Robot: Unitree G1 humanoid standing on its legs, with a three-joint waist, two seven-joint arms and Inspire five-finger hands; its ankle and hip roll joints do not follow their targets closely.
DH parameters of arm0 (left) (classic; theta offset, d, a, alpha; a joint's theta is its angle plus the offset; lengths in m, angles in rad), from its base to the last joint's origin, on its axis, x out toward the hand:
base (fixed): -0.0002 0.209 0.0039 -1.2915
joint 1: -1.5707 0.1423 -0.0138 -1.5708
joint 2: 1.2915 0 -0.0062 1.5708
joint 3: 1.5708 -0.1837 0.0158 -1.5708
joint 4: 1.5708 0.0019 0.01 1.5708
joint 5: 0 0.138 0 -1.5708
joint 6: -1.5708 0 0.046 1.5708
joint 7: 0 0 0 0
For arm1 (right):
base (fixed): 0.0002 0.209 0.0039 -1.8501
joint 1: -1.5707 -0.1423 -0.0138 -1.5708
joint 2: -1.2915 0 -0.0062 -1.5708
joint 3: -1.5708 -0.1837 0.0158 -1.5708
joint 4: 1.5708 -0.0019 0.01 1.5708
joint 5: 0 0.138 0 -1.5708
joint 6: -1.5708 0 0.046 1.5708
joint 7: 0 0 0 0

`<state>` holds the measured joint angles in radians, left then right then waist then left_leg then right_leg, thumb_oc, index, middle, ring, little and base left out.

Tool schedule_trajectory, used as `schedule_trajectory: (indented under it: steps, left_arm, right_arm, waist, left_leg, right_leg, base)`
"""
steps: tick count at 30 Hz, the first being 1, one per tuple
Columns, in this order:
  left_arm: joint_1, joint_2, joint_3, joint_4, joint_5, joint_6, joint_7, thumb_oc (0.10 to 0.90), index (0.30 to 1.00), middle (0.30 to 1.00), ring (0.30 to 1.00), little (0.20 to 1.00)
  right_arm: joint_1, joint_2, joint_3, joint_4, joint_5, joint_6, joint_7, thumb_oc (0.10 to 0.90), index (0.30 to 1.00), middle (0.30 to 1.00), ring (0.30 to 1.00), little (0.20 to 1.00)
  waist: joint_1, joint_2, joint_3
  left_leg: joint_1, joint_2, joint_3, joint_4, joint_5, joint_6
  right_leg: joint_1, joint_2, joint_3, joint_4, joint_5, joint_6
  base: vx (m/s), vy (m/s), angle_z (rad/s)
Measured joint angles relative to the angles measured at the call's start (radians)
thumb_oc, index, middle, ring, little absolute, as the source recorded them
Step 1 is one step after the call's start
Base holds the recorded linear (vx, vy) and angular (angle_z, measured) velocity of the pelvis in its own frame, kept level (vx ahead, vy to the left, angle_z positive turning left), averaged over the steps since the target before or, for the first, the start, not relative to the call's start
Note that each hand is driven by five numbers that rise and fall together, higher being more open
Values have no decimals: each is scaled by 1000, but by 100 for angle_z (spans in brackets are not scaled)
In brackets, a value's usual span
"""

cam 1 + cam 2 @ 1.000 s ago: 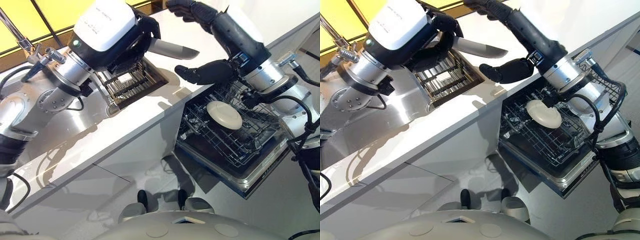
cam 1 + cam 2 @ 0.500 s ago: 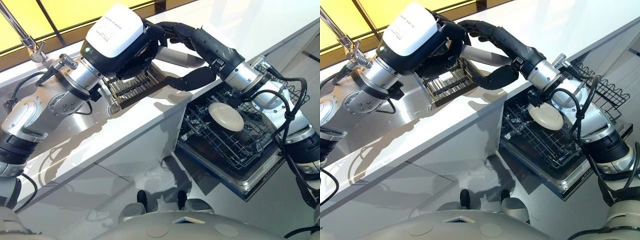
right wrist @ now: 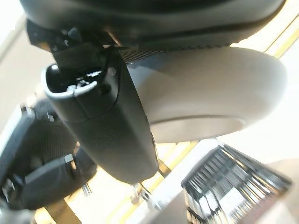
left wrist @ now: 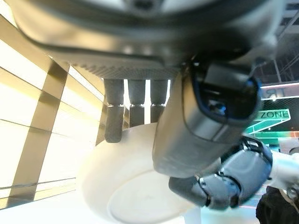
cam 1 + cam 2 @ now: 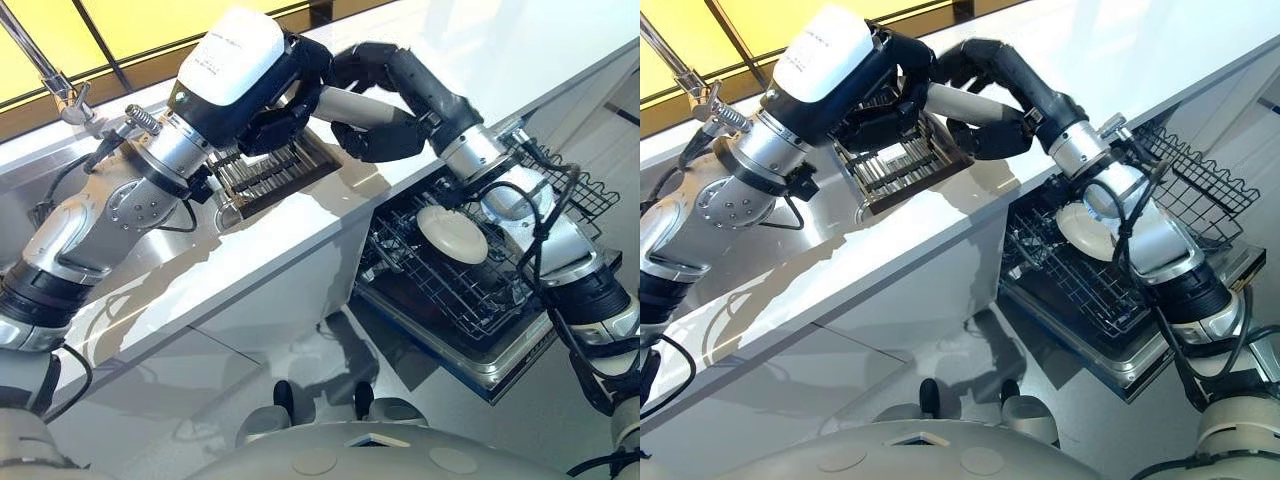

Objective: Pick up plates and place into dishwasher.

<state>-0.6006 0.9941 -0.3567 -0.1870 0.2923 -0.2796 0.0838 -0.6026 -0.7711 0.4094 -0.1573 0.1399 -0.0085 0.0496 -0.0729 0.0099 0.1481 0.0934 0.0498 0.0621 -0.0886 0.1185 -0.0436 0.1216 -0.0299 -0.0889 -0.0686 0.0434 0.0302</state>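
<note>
A pale round plate (image 5: 352, 104) hangs in the air over the counter's slotted rack (image 5: 272, 172). My left hand (image 5: 278, 98) is shut on one edge, fingers (image 4: 136, 99) over the rim and thumb (image 4: 201, 116) across the plate's (image 4: 135, 186) underside. My right hand (image 5: 378, 138) has reached across from the dishwasher side and curls round the opposite edge, thumb (image 3: 108, 122) under the plate (image 3: 210, 93). A second plate (image 5: 450, 233) lies in the dishwasher's pulled-out lower rack (image 5: 470, 295).
A tap (image 5: 48, 72) stands at the sink on the far left. The white counter (image 5: 250, 250) runs diagonally, its edge above the open dishwasher. A wire basket (image 5: 568, 182) sits past the lower rack on the right.
My right hand was already by the plate held by my left hand and is now closing round its free edge. The left hand keeps its hold.
</note>
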Motion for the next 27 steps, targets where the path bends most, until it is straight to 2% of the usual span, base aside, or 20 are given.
schedule_trajectory:
  steps: [9, 10, 11, 12, 17, 21, 23, 27]
  left_arm:
    - [0, -2, 0, 0, -18, -5, -9, 100, 300, 300, 300, 200]
    - [0, -2, 0, 0, -18, -4, -9, 171, 361, 361, 361, 271]
    - [0, -2, 0, 0, -18, -4, -9, 608, 735, 735, 735, 708]
    - [0, -2, 0, 0, -21, -2, -9, 800, 900, 900, 900, 900]
    - [9, -33, 10, -3, -159, 50, -24, 800, 900, 900, 900, 900]
    - [42, -52, 66, -2, -234, 88, -20, 800, 900, 900, 900, 900]
    - [62, -51, 109, 27, -234, 101, -5, 800, 900, 900, 900, 900]
    - [124, -40, 211, 111, -234, 129, 30, 800, 900, 900, 900, 900]
  right_arm:
    - [1, 10, -1, 7, -2, -3, -40, 100, 300, 300, 300, 200]
    - [1, 10, -1, 7, -2, -3, -41, 100, 300, 300, 300, 200]
    - [2, 10, -1, 7, -2, -3, -41, 100, 300, 300, 300, 200]
    - [1, 11, -1, 7, -2, -3, -43, 100, 300, 300, 300, 200]
    - [2, 41, -5, 39, -3, -20, -106, 100, 300, 300, 300, 200]
    - [14, 45, -30, 89, -3, -51, -190, 100, 300, 300, 300, 200]
    - [41, 50, -90, 126, -3, -85, -244, 100, 300, 300, 300, 200]
    - [108, 50, -239, 176, -13, -103, -361, 100, 300, 300, 300, 200]
  waist:
    - [15, 0, 0]
    - [16, 0, 0]
    - [16, 0, 0]
    - [16, 0, 0]
    - [17, 0, 0]
    - [20, 0, 0]
    - [24, 0, 0]
    - [25, 1, 0]
  left_leg:
    - [0, -1, -15, 0, 0, 0]
    - [0, -1, -16, 0, 0, 0]
    - [0, -1, -16, 0, 0, 0]
    - [0, -1, -17, 0, 0, 0]
    - [0, -1, -17, 0, 0, 0]
    - [0, -1, -17, 0, 0, -1]
    - [0, -1, -17, 0, 0, -1]
    - [0, -2, -17, 0, -1, -2]
  right_leg:
    - [9, 0, -8, -5, 0, 0]
    - [10, 0, -8, -5, 0, 0]
    - [11, 0, -9, -5, 0, 0]
    - [11, 0, -9, -5, 0, 0]
    - [11, 1, -9, -6, 0, 0]
    - [12, 1, -9, -9, 0, 0]
    - [12, 0, -9, -11, 0, 0]
    - [15, 0, -11, -17, 0, 0]
  base:
    - [7, -3, 4]
    - [2, -6, 3]
    - [0, 0, 0]
    - [0, 0, 0]
    - [0, 0, 0]
    - [0, 0, 0]
    - [0, 0, 0]
    - [0, 0, 0]
